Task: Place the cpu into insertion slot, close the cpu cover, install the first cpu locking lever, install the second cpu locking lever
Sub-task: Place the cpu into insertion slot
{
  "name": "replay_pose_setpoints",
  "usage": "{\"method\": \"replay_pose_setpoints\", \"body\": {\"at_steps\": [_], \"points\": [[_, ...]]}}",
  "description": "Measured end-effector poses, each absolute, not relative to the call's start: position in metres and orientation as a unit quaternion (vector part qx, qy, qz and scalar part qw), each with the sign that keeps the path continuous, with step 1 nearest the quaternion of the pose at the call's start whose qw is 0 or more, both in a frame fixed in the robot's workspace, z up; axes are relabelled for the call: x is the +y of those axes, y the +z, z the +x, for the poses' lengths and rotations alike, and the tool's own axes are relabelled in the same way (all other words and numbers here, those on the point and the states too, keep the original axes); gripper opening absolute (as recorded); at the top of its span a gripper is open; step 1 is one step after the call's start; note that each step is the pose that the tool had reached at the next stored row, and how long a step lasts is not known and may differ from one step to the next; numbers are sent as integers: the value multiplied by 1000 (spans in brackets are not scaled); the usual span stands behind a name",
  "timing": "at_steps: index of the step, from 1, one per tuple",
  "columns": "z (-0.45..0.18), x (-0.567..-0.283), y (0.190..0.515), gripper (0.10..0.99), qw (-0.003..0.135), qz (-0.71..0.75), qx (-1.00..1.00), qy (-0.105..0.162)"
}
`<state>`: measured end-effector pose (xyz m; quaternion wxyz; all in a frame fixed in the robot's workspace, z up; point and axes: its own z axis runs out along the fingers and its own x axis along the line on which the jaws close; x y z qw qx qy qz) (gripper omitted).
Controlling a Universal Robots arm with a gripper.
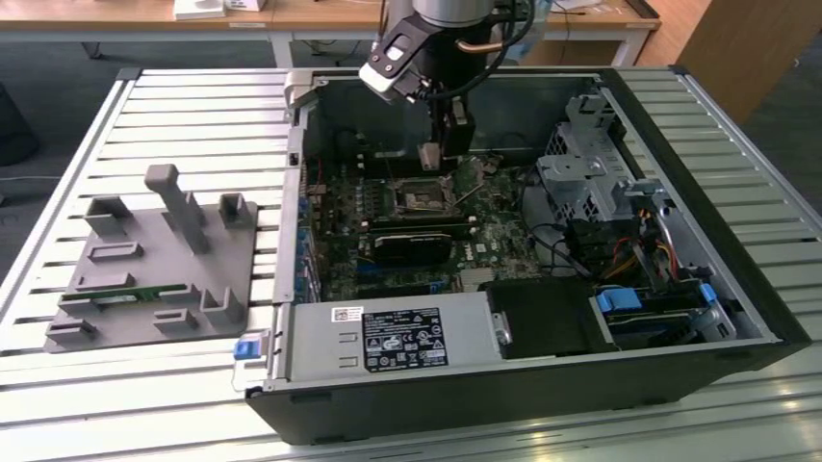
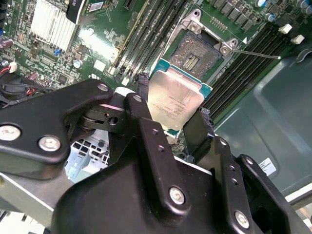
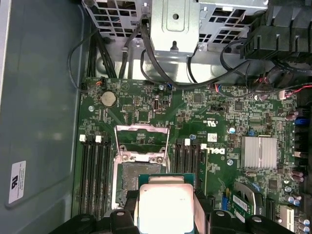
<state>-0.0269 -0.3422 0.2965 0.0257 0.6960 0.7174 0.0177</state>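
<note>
My gripper [image 1: 434, 154] is inside the open computer case, shut on the cpu [image 1: 430, 152]. In both wrist views the cpu [image 2: 175, 100] [image 3: 165, 204] shows its silvery-grey top and green edge, pinched between two black fingers [image 2: 202, 122]. It hangs above the motherboard, just off to one side of the open insertion slot [image 2: 197, 51] [image 3: 132, 181] [image 1: 422, 195], apart from it. The cpu cover [image 3: 142, 128], a thin silvery frame, stands swung open at the slot's edge. A thin wire locking lever [image 2: 256, 53] sticks out beside the slot.
The case's walls [image 1: 302, 144] surround the board. A drive cage [image 1: 584, 168], cables and a power supply [image 1: 385, 337] crowd the exterior view's right and front. A black module [image 1: 414, 245] lies near the slot. A grey fixture [image 1: 154, 260] sits on the slatted table.
</note>
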Motion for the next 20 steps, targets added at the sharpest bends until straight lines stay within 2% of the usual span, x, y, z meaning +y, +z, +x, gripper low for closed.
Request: {"method": "replay_pose_setpoints", "body": {"at_steps": [20], "points": [[-27, -340, 285, 533, 26, 703, 711, 17]]}}
